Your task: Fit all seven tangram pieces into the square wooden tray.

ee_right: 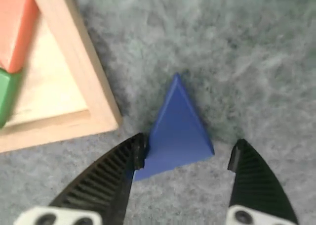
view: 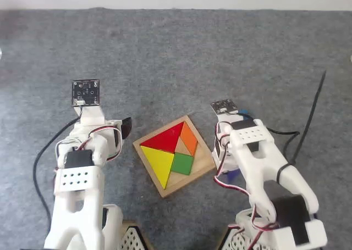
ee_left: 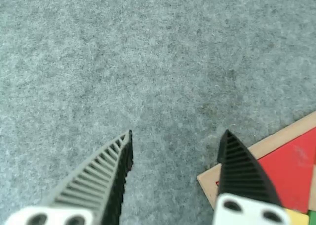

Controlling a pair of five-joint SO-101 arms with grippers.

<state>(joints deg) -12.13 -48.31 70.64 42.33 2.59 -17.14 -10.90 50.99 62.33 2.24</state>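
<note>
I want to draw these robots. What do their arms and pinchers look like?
Both the left arm and the right arm are chunky white plastic with rows of small holes, black motor blocks and thin red, white and black wires. Each has a small square camera board at the wrist. The left gripper and right gripper have two pointed, ribbed fingers, mostly black.
</note>
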